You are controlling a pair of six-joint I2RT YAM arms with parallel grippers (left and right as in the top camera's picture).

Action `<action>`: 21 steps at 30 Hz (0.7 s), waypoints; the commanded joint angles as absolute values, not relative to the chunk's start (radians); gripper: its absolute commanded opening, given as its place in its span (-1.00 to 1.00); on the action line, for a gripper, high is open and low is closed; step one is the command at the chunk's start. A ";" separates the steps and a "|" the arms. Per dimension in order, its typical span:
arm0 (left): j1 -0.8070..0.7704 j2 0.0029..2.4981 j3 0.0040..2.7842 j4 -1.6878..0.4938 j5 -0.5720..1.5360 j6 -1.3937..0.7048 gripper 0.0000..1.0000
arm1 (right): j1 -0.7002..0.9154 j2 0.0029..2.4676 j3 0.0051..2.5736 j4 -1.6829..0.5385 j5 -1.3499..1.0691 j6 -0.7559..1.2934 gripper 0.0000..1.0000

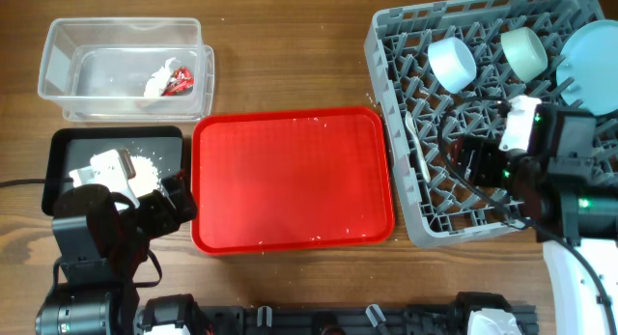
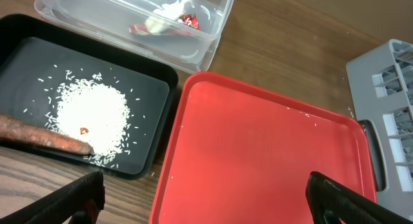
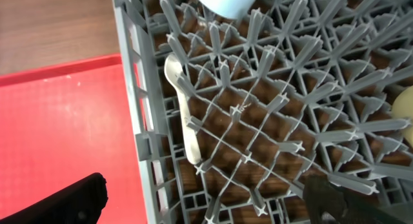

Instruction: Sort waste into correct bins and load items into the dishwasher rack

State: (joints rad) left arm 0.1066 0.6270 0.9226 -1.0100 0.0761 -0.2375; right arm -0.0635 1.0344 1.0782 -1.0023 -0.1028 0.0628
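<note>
Overhead, the brown wooden table (image 1: 290, 45) shows streaked grain along its far edge; left pincer (image 2: 206, 185) and right pincer (image 3: 205, 188) both stand apart, empty.

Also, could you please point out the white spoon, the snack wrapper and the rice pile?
white spoon (image 3: 174, 69), right wrist view, on its bowl.
snack wrapper (image 2: 161, 25), left wrist view, on its crumpled middle.
rice pile (image 2: 90, 109), left wrist view, at its centre.
</note>
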 commanded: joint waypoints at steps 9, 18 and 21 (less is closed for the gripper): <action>0.109 0.624 0.915 -1.010 0.088 -0.221 1.00 | -0.053 0.830 1.000 -0.892 -0.051 0.048 1.00; 0.109 0.624 0.915 -1.010 0.088 -0.221 1.00 | 0.004 0.426 0.417 -0.129 -0.124 0.054 0.99; 0.109 0.624 0.915 -1.010 0.088 -0.221 1.00 | 0.004 0.290 0.281 -0.006 -0.123 0.052 0.99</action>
